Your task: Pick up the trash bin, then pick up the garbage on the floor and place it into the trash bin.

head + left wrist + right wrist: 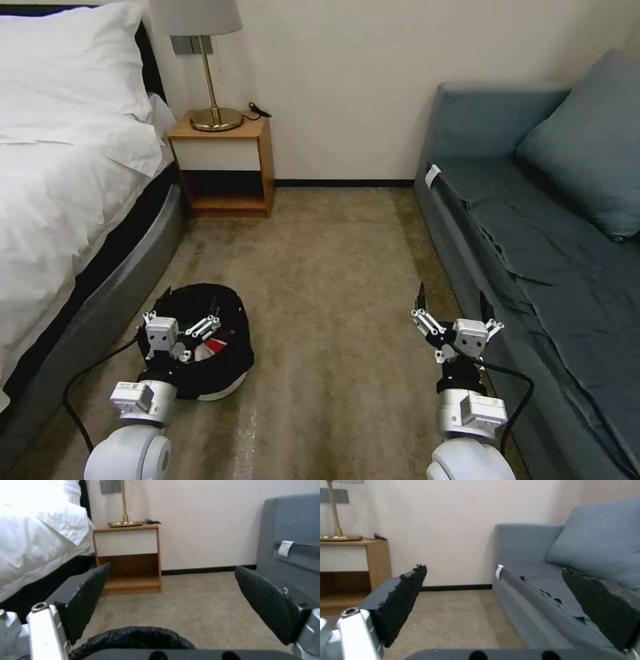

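Two grippers spread: left gripper over round crinkly-bagged trash bin; right gripper above carpet.

Tan carpet floor, black-lined trash bin seemingly resting on it, wooden nightstand by wall

white-and-silver arms, black cables, each tool with black ridged pads.

A bedroom: white-sheeted bed, lamp-topped nightstand (wooden), blue sofa, carpeted floor.
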Motion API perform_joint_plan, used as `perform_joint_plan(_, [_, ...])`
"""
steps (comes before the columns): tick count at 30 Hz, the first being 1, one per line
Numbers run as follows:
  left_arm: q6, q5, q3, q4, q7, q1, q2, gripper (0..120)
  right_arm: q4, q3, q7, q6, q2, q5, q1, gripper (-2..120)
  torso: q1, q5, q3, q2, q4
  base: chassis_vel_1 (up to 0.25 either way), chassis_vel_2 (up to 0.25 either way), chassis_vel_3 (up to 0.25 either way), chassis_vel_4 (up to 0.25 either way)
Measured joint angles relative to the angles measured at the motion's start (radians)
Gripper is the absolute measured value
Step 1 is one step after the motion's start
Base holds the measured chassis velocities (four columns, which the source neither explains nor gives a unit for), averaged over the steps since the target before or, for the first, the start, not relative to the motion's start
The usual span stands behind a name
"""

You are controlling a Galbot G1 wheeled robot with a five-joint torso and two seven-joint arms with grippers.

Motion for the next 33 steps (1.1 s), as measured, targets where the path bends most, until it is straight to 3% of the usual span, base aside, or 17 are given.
perform_joint_plan(33, [0.0, 0.0, 0.0, 0.0, 0.0, 0.0, 0.0, 100, 0.0, 0.0, 0.0, 0.0, 0.0, 0.0, 0.0, 100, 0.0, 0.0, 0.0, 0.0, 0.0, 0.0, 0.0, 0.0, 0.0])
